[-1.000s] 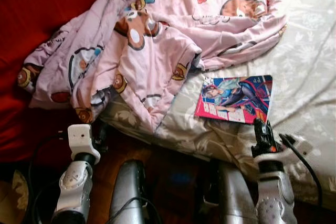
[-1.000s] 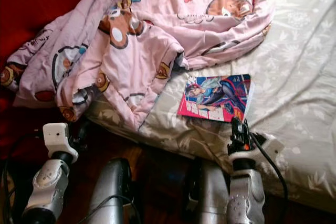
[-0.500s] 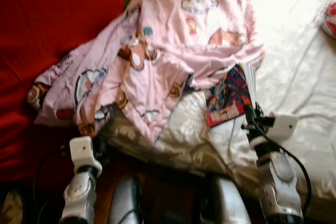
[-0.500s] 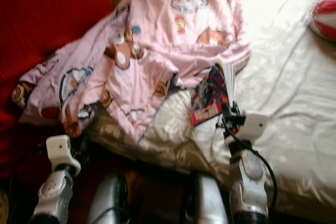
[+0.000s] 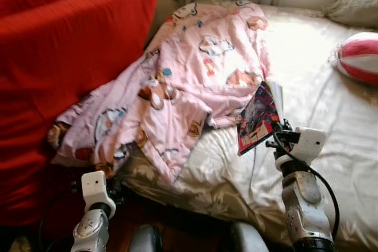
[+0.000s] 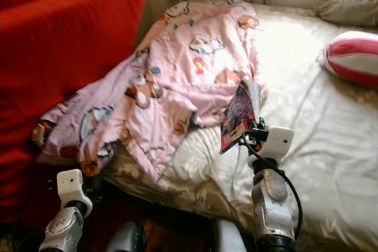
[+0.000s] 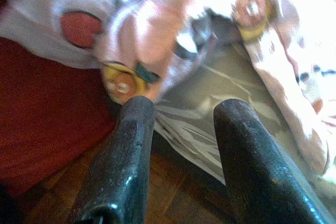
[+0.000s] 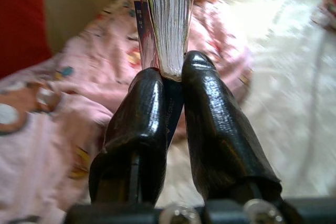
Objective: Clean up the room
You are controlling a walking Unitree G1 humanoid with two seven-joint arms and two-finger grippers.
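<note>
Where the right gripper point(image 8: 170, 85) pinches, one comic book point(image 5: 258, 117), raised edge-up

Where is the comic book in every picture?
Left eye view: comic book lifted over the bed, in the right claw.
Right eye view: same book, by the pink blanket's edge.
Left wrist view: not in it.
Right wrist view: page edges pinched between the fingers.
Shared landmark: pink blanket with bears.

Blanket point(image 5: 195, 81) on bed point(image 5: 331, 146), sofa point(image 5: 65, 57) left, ball point(image 5: 359, 57) right, book point(image 5: 260, 116) between.
</note>
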